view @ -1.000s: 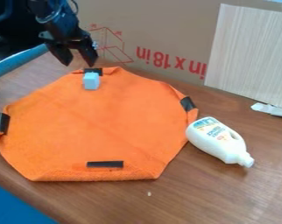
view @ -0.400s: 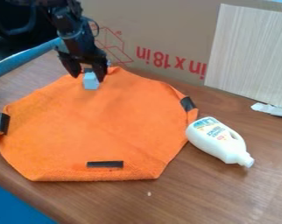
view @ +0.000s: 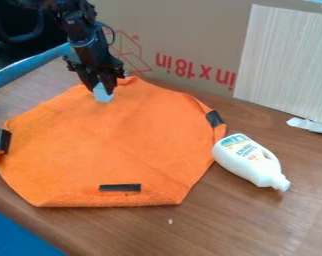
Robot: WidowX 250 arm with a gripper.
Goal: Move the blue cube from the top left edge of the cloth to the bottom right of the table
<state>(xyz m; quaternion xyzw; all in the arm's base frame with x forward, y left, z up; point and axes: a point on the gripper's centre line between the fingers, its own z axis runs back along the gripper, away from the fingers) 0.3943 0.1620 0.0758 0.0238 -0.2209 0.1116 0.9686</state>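
The cube is at the cloth's top edge, left of centre, clasped between the gripper's fingers. Black strips sit on the cloth's left, right and bottom edges. Right of the cloth, a white bottle lies on the table, partly between cube and bottom-right corner. Cardboard stands behind.
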